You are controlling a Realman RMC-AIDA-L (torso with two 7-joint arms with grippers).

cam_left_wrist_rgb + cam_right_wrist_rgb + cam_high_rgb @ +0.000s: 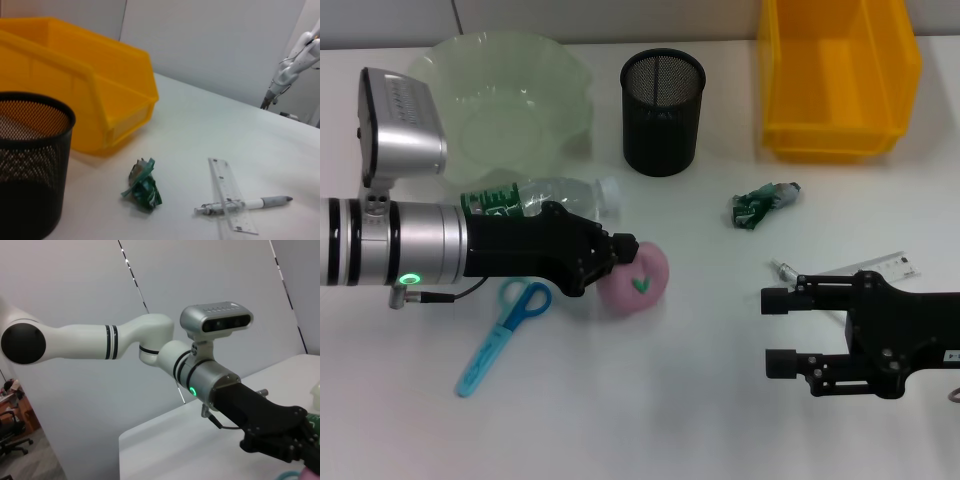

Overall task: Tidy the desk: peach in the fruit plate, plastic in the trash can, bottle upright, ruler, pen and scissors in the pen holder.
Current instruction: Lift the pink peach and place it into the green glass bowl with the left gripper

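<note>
The pink peach (638, 282) lies on the white desk in the head view. My left gripper (626, 250) reaches in from the left and touches the peach's upper left side. The clear bottle (555, 195) lies on its side behind that arm. Blue scissors (505, 335) lie in front of the arm. The crumpled green plastic (761, 205) (142, 187) lies right of centre. The ruler (885, 267) (230, 195) and pen (245, 204) lie crossed, partly hidden by my right gripper (778, 331), which is open and empty just in front of them.
The green fruit plate (500, 100) stands at the back left. The black mesh pen holder (663, 110) (25, 160) stands at the back centre and the yellow bin (840, 75) (75, 85) at the back right. The right wrist view shows my left arm (220, 390).
</note>
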